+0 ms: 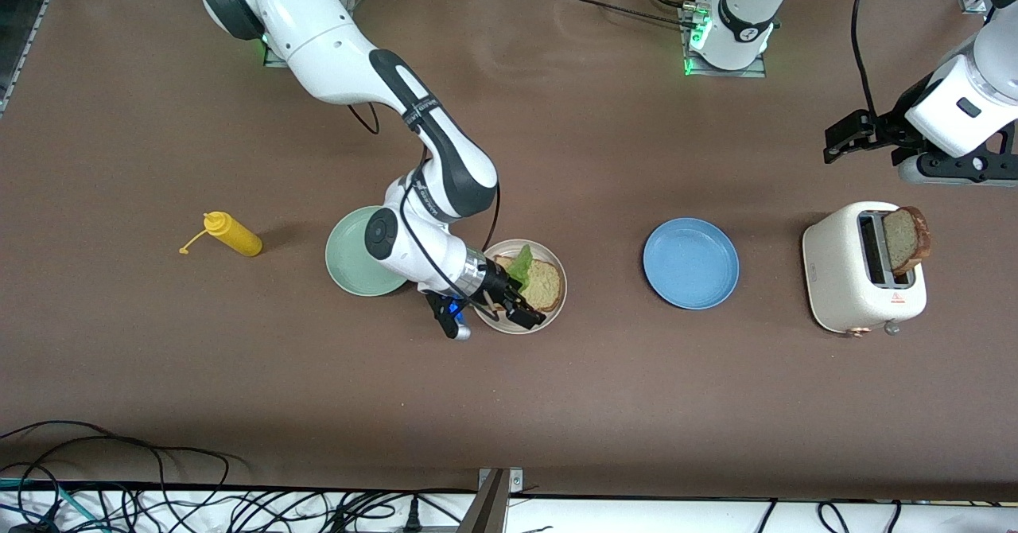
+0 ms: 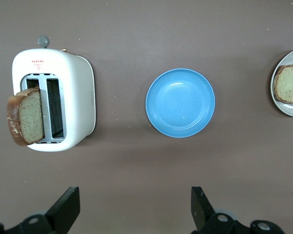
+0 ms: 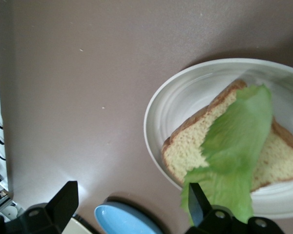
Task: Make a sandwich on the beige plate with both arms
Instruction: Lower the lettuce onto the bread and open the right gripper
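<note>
The beige plate [image 1: 559, 306] [image 3: 171, 107] holds one bread slice [image 1: 545, 285] [image 3: 185, 146] with a green lettuce leaf [image 1: 522, 262] [image 3: 239, 131] lying across it. My right gripper [image 1: 521, 306] [image 3: 131, 202] hovers open low over the plate's rim. One finger is beside the leaf's edge, and nothing is between the fingers. A second bread slice [image 1: 907, 239] [image 2: 27, 117] stands upright in the white toaster [image 1: 843, 278] [image 2: 78, 92]. My left gripper [image 1: 950, 173] [image 2: 134, 204] hangs open and empty, high over the table by the toaster.
A blue plate [image 1: 690, 262] [image 2: 180, 102] lies between the beige plate and the toaster. A mint-green plate [image 1: 358, 250] sits beside the beige plate, partly under the right arm. A yellow squeeze bottle [image 1: 231, 235] lies toward the right arm's end. Cables run along the front edge.
</note>
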